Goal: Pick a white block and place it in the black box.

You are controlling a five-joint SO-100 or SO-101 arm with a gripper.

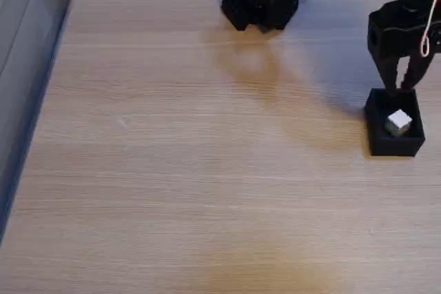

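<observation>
Fixed view: my hand (406, 86) hangs with fingers nearly closed, holding nothing, at the far rim of the black box (394, 144); the white block (398, 122) lies inside it, just below my fingertips.

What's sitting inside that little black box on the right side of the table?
A white block lies inside the black box, tilted. The arm's fingers hang nearly closed just above the far wall. The block and near wall hide most of the box floor.

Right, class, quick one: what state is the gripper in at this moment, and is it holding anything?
Gripper: nearly closed, holding nothing; its fingers are drawn together just above the black box, where the white block already lies.
</observation>
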